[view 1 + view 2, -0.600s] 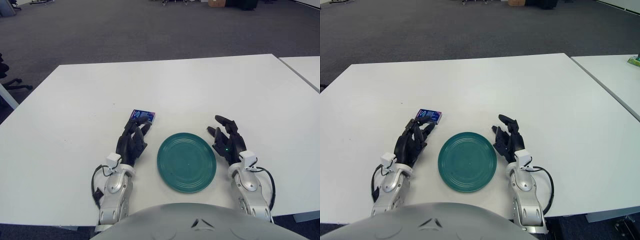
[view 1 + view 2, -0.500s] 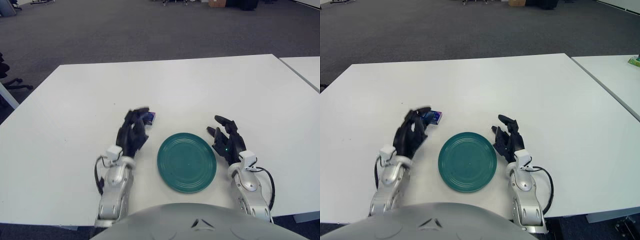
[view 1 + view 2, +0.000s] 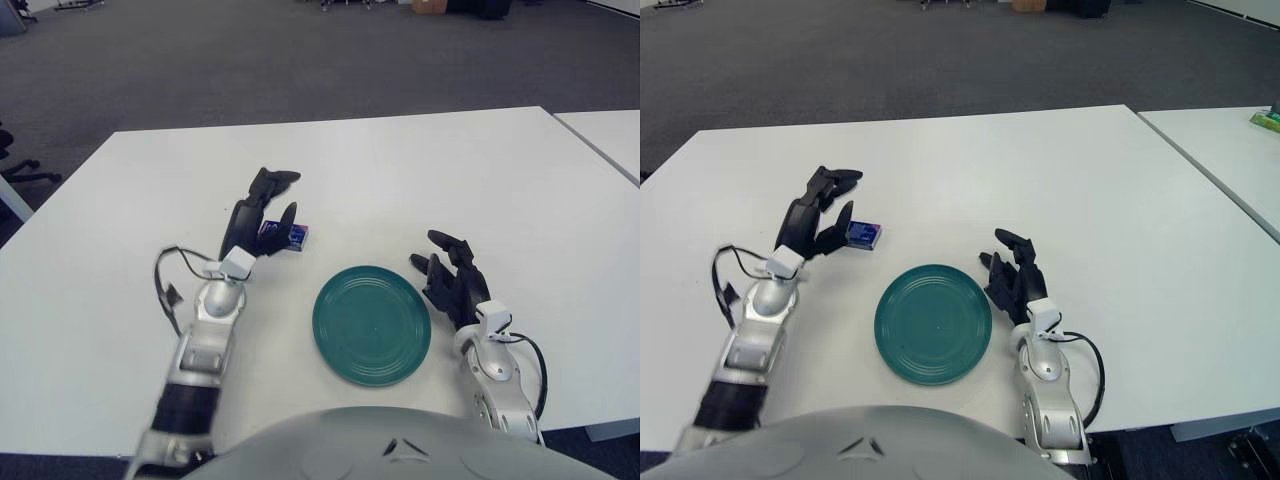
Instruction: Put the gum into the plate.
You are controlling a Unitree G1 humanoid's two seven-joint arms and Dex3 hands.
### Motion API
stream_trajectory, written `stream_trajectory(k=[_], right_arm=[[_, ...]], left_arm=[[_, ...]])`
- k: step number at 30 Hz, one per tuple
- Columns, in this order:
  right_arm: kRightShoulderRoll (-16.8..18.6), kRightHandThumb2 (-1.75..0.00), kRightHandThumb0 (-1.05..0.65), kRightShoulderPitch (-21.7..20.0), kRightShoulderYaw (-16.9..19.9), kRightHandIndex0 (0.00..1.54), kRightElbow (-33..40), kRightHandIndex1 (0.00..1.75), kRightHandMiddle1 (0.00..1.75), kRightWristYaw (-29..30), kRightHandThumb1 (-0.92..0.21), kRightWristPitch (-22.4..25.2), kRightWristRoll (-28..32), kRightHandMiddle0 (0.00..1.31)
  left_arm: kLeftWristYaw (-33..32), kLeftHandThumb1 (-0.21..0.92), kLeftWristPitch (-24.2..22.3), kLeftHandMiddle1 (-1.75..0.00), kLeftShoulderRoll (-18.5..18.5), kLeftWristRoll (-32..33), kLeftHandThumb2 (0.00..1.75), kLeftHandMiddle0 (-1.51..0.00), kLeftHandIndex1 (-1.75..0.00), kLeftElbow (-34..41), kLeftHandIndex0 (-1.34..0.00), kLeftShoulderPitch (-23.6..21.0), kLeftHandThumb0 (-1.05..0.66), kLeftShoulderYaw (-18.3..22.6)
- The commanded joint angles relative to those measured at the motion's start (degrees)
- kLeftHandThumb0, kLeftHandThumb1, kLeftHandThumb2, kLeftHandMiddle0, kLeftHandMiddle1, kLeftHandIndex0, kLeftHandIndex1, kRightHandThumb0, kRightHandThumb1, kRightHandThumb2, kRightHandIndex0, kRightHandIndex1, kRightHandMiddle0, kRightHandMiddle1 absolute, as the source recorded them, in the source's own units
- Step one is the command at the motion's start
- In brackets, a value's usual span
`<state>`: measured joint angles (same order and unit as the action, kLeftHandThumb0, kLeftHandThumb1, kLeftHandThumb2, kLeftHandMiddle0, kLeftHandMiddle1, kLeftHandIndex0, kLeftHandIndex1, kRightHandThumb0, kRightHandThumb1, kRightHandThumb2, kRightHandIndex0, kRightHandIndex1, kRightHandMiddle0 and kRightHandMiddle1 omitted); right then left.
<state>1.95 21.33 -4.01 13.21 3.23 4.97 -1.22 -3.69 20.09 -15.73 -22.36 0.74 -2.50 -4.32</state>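
Observation:
A small blue gum pack (image 3: 284, 235) lies flat on the white table (image 3: 420, 170), just beyond the upper left rim of the round teal plate (image 3: 372, 323). My left hand (image 3: 262, 206) is raised over the table with its fingers spread, and the pack shows just to the right of the thumb, partly behind it; nothing is gripped. My right hand (image 3: 451, 280) shows beside the plate's right rim, fingers loosely spread and holding nothing. The plate holds nothing.
A second white table (image 3: 1230, 140) stands at the right, with a small green object (image 3: 1266, 121) on its far edge. Grey carpet lies beyond the table. A black cable (image 3: 168, 290) loops off my left wrist.
My left arm has lifted and reached forward, from low beside the plate to above the gum pack, its fingers opening wide. The pack, plate and right hand have not moved.

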Motion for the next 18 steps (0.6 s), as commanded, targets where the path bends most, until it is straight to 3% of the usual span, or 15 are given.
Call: stream_trajectory(k=[1, 5, 12, 18], right_arm=[[0.29, -0.88, -0.62, 0.87, -0.19, 0.47, -3.13, 0.51, 0.93, 0.16, -0.92, 2.19, -0.25, 0.02], [0.27, -0.89, -0.62, 0.58, -0.26, 0.46, -3.92, 0.52, 0.93, 0.24, -0.92, 1.57, -0.38, 0.02], [0.3, -0.89, -0.63, 0.81, -0.52, 0.44, -4.23, 0.52, 0.93, 0.38, -0.92, 0.74, -0.61, 0.01], [0.49, -0.89, -0.62, 1.2, -0.64, 0.43, -3.9, 0.52, 0.93, 0.56, -0.92, 0.69, -0.54, 0.0]], left_arm=[[-1.66, 0.92, 5.69, -0.49, -5.57, -5.08, 0.6, -0.29, -1.06, -7.29, -0.13, -5.4, -0.86, -0.39], [-1.62, 0.92, 8.61, -0.47, -8.47, -8.14, 0.48, -0.26, -1.1, -11.72, -0.12, -8.76, -0.86, -2.06], [5.7, 0.92, 12.71, -0.4, -13.25, -12.35, 0.29, -0.21, -1.1, -24.66, -0.09, -19.99, -0.85, -9.3], [9.43, 0.91, 15.27, -0.33, -14.68, -12.14, 0.23, -0.2, -1.08, -29.95, -0.08, -23.41, -0.84, -11.98]])
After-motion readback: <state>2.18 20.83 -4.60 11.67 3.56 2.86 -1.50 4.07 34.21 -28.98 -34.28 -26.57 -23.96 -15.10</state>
